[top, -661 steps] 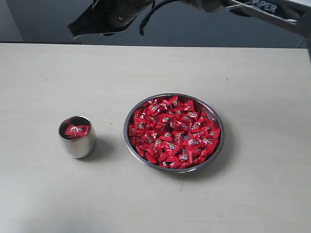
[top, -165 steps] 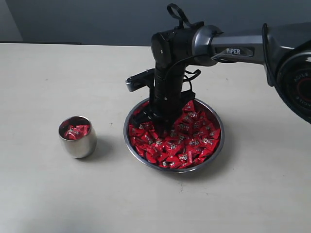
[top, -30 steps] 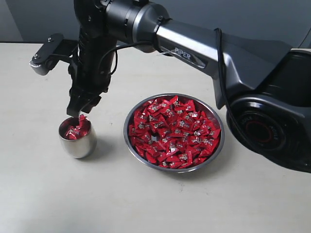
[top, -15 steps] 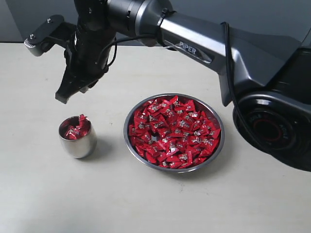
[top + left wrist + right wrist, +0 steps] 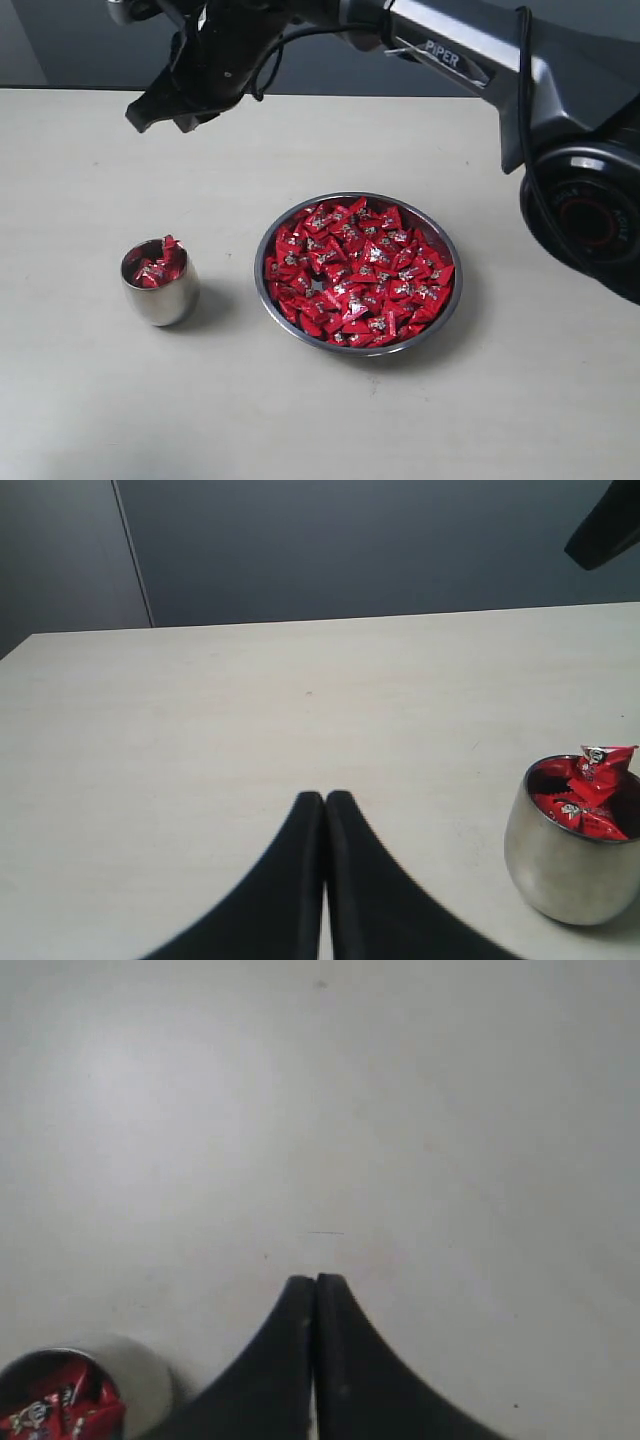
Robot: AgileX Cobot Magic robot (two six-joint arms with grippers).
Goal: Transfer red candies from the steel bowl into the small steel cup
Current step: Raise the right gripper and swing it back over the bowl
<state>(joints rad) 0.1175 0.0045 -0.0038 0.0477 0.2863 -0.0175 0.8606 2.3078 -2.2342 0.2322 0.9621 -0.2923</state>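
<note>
Beige tabletop (image 5: 90, 400); small steel cup (image 5: 160, 296) of red candies (image 5: 157, 268) below right gripper (image 5: 138, 117), jaws pressed together, empty; steel bowl (image 5: 357, 351) farther aside; left gripper (image 5: 325, 799) jaws likewise.

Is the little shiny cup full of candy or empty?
Nearly full: the red candies reach the rim of the small steel cup, and one sticks up above it.

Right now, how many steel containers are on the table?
2. The small steel cup sits left; the steel bowl of red candies sits right of it, apart. None look hidden.
</note>
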